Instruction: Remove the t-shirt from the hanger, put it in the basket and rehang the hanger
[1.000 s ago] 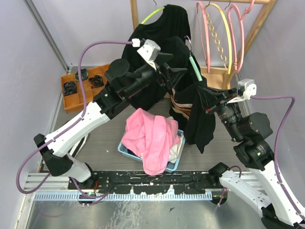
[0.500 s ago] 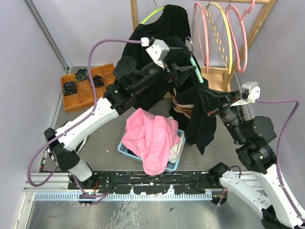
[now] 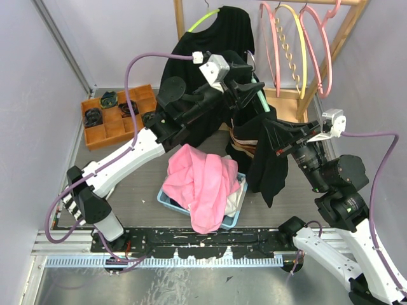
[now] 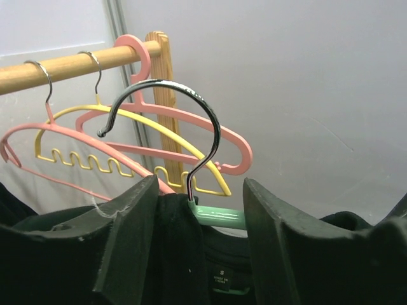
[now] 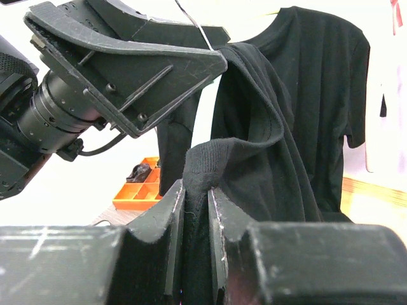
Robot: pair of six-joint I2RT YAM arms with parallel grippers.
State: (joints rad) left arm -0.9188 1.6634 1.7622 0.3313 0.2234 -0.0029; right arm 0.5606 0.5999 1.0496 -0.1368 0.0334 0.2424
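Now, left hand [image 4: 200,190] spread astride the hanger [image 4: 222,217], right hand [image 5: 196,190] pinching black t-shirt [image 5: 267,152].

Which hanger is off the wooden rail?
The mint-green hanger with the chrome hook, between the left gripper's fingers; the pink hangers and the yellow hanger hang on the rail.

The black t-shirt [image 4: 181,254] hides most of the green hanger [image 4: 219,216]; its collar label [image 4: 222,280] is unreadable.

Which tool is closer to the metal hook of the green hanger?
Left. The left tool straddles the base of the hook; the right tool is lower, shut on the t-shirt.
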